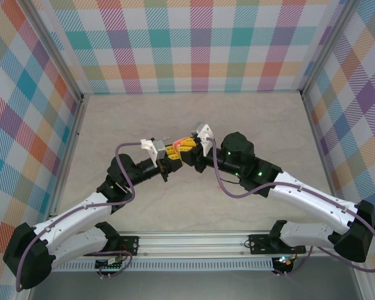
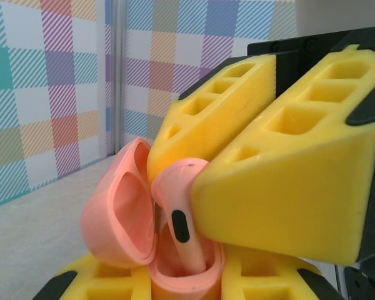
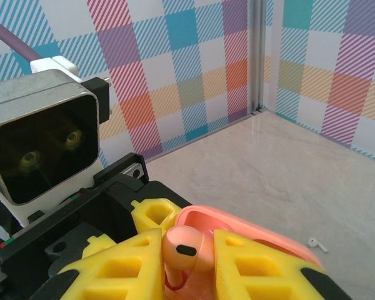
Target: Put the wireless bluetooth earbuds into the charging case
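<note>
Plaid-walled enclosure, pale tabletop (image 1: 262,119). Clamped in left gripper (image 2: 187,282), open coral-pink charging case (image 2: 115,215); pinched in right gripper (image 3: 187,262), coral-pink earbud (image 2: 175,194), stem inside case. Apart on tabletop, white earbud (image 3: 317,244).

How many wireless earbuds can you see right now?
2. One coral-pink earbud is pinched in the right gripper, its stem dipping into the open pink case; one white earbud lies on the table. Others may be hidden.

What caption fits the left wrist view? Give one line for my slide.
Right gripper holds a coral-pink earbud stem-down in the open pink charging case gripped by the left gripper.
</note>
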Tool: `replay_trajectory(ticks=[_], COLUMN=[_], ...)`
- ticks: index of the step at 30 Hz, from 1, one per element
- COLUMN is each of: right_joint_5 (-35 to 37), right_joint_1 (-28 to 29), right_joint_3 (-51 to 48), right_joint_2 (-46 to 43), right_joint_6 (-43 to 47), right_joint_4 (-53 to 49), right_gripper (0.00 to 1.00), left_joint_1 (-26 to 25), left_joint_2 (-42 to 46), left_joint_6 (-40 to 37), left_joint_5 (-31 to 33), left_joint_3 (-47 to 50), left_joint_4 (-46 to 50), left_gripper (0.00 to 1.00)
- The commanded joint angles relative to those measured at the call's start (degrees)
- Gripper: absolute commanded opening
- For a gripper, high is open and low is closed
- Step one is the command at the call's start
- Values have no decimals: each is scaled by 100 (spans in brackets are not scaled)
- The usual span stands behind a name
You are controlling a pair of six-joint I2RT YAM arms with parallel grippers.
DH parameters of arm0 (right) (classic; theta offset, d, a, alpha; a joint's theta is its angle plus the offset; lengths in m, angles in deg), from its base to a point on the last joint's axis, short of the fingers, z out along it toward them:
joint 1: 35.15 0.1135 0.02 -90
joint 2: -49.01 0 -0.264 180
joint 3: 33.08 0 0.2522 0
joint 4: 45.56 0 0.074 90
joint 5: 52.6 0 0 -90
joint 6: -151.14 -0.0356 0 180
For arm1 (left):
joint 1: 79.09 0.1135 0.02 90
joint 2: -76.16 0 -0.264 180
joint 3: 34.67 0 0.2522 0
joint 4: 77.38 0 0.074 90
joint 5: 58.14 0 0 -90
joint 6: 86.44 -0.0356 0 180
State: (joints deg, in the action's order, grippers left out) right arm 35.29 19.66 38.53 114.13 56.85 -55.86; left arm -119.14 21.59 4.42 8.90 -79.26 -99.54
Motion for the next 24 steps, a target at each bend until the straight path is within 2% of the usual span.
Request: replay_trajectory(ticks=[1, 15, 24], right_joint_5=[-183, -26, -18], right_joint_1=[-23, -23, -27], right_joint_3=[-54, -310, -318], right_joint_2=[103, -34, -44], right_joint_6=[-360, -362, -483], right_joint_4=[5, -276, -267], right_gripper=[23, 24, 31], left_joint_1=[-72, -72, -72], left_joint_2=[102, 251, 333], left_joint_6=[29, -21, 27], left_joint_5=[10, 55, 46], left_joint_3=[-187, -235, -283], left_joint_4=[-276, -202, -213], left_gripper=[10, 10, 11])
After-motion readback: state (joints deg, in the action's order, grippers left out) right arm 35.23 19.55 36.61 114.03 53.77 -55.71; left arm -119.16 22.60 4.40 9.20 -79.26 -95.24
